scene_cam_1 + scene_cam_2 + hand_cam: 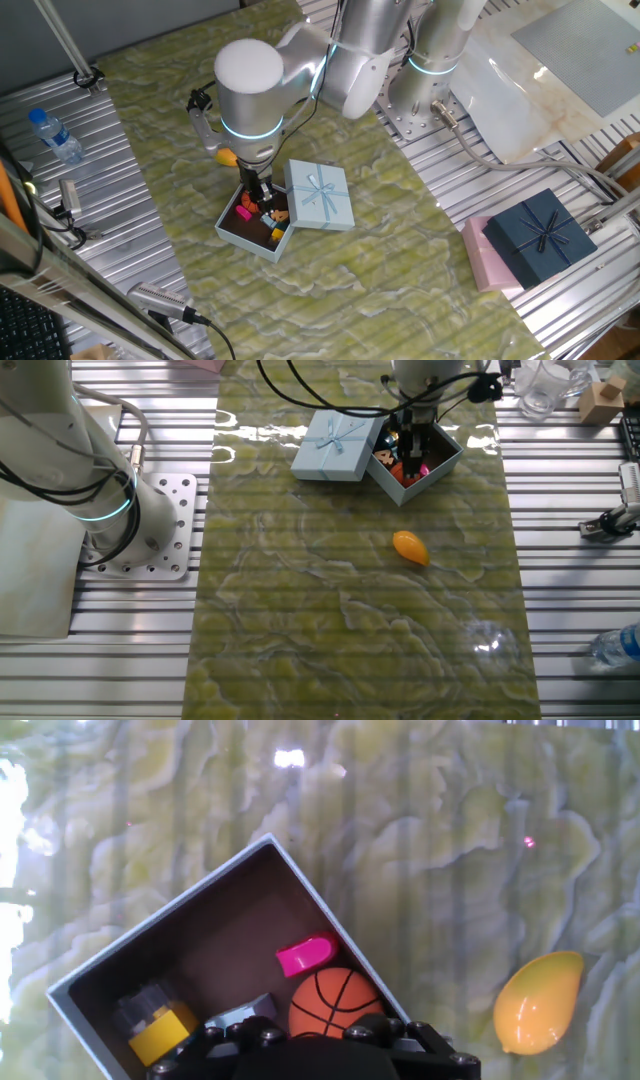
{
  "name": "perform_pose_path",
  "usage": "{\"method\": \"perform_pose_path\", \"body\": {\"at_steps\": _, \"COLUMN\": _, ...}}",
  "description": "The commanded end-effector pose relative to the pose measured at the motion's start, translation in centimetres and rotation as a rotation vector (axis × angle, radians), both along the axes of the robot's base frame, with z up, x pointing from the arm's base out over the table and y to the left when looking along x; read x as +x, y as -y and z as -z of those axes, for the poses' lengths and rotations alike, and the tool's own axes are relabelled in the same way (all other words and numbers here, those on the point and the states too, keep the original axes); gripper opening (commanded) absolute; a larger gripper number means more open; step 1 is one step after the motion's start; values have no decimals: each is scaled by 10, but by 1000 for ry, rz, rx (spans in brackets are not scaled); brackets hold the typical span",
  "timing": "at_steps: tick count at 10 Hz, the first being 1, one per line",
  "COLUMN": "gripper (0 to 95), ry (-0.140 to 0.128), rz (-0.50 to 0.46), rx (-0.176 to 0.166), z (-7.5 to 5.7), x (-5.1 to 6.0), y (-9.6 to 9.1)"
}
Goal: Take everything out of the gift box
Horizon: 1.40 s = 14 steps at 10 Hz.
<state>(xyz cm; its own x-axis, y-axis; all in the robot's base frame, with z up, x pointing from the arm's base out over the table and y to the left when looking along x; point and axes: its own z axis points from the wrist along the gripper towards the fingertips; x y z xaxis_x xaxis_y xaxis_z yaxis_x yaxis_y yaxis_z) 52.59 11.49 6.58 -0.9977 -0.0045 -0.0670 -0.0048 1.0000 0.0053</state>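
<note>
Gripper [264, 192] hung inside the gift box [232, 229] over the basketball [335, 1003]; finger state unclear. Magenta piece [307, 956] and yellow bit [163, 1031] inside. Mango [410, 547] lay outside on the mat, lid [320, 194] beside the box.

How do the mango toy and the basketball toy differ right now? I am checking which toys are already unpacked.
The mango toy lies out on the green mat, while the basketball sits inside the gift box. The mango is plain yellow-orange and elongated with a tapered end; the basketball is darker orange, round, with black seam lines. In the hand view the basketball is right at the tool, the mango well off to the side. Both are small orange-toned toys.
</note>
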Motion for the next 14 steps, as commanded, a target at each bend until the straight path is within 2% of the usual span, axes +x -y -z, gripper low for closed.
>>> {"method": "perform_pose_path", "body": {"at_steps": 1, "gripper": 570, "ry": -1, "rz": 13, "rx": 21, "z": -2, "x": 0, "y": -6}}
{"method": "perform_pose_path", "body": {"at_steps": 2, "gripper": 570, "ry": 0, "rz": 22, "rx": 39, "z": -3, "x": 0, "y": -10}}
{"method": "perform_pose_path", "body": {"at_steps": 4, "gripper": 570, "ry": -2, "rz": 24, "rx": 33, "z": -3, "x": 0, "y": -11}}
{"method": "perform_pose_path", "body": {"at_steps": 5, "gripper": 570, "ry": -6, "rz": 12, "rx": -13, "z": -3, "x": 0, "y": -11}}
{"method": "perform_pose_path", "body": {"at_steps": 7, "gripper": 570, "ry": -15, "rz": -1, "rx": -74, "z": -3, "x": 0, "y": -10}}
{"method": "perform_pose_path", "body": {"at_steps": 8, "gripper": 570, "ry": -22, "rz": -9, "rx": -120, "z": -2, "x": 0, "y": -9}}
{"method": "perform_pose_path", "body": {"at_steps": 9, "gripper": 570, "ry": -25, "rz": -14, "rx": -144, "z": -2, "x": 0, "y": -10}}
{"method": "perform_pose_path", "body": {"at_steps": 11, "gripper": 570, "ry": -24, "rz": -19, "rx": -148, "z": -3, "x": 0, "y": -11}}
{"method": "perform_pose_path", "body": {"at_steps": 12, "gripper": 570, "ry": -26, "rz": -31, "rx": -188, "z": -3, "x": 0, "y": -11}}
{"method": "perform_pose_path", "body": {"at_steps": 13, "gripper": 570, "ry": -27, "rz": -35, "rx": -205, "z": -3, "x": 0, "y": -10}}
{"method": "perform_pose_path", "body": {"at_steps": 14, "gripper": 380, "ry": -31, "rz": -37, "rx": -238, "z": -2, "x": -1, "y": -8}}
